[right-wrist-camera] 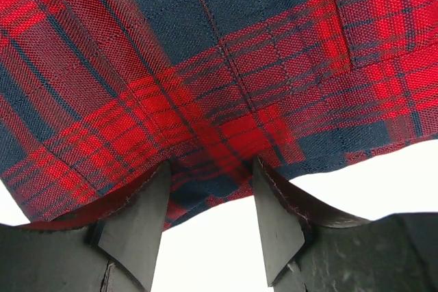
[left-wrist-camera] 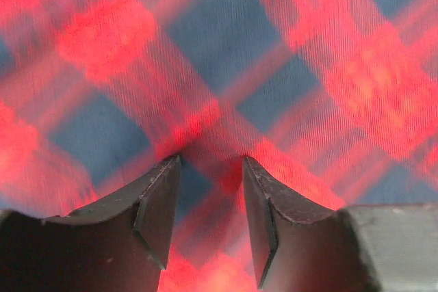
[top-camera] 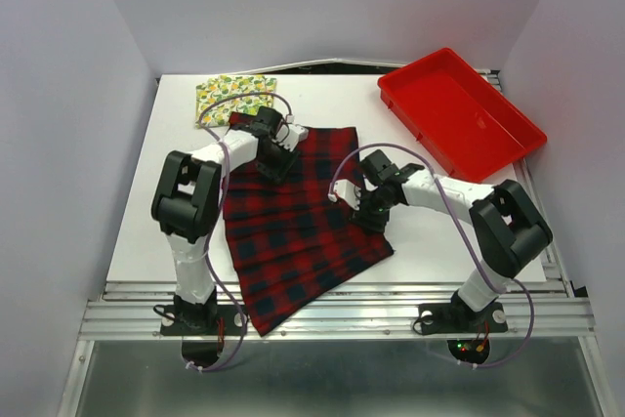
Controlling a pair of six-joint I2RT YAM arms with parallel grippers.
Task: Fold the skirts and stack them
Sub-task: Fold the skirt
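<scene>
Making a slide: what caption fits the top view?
Left gripper and right gripper on the plaid skirt; lemon-print skirt, red tray behind.

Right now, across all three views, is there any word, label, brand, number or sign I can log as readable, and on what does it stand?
None: no readable text in any view.
The plaid skirt and the lemon-print skirt show only their patterns.
The red tray is plain, with no label visible.
No lettering can be made out on the arms from the top view.
</scene>
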